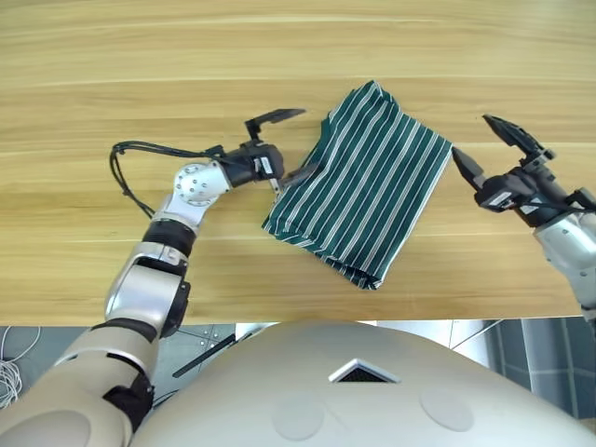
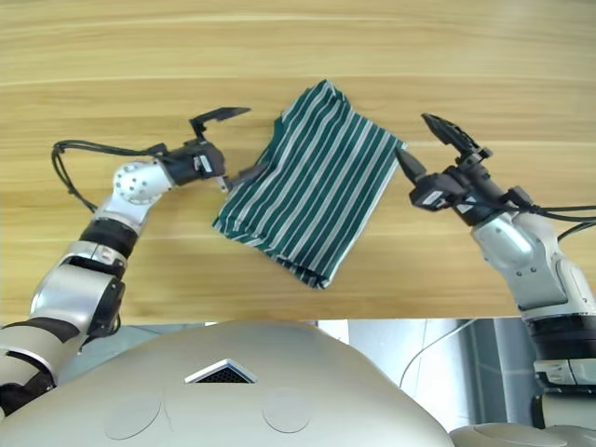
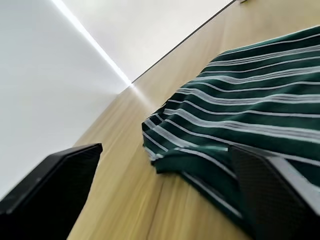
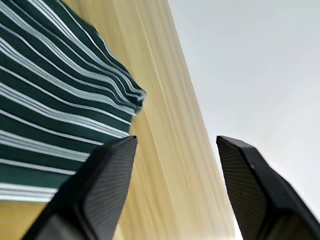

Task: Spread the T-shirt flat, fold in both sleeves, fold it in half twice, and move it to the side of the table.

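Green T-shirt (image 1: 358,182) with white stripes, folded into a small rectangle, is lying tilted on the wooden table (image 1: 112,56), around the middle and toward the near edge. Left gripper (image 1: 303,142) is sitting at the shirt's 9 o'clock with its fingers spread apart, gripping nothing. Its nearer finger (image 1: 300,174) is touching or just beside the shirt's edge, cannot tell which. Right gripper (image 1: 470,136) is sitting at the shirt's 3 o'clock, fingers apart too, empty, with one fingertip (image 1: 463,166) just beside the shirt's corner.

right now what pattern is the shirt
Shirt: dark green with white stripes, best in left eye view.
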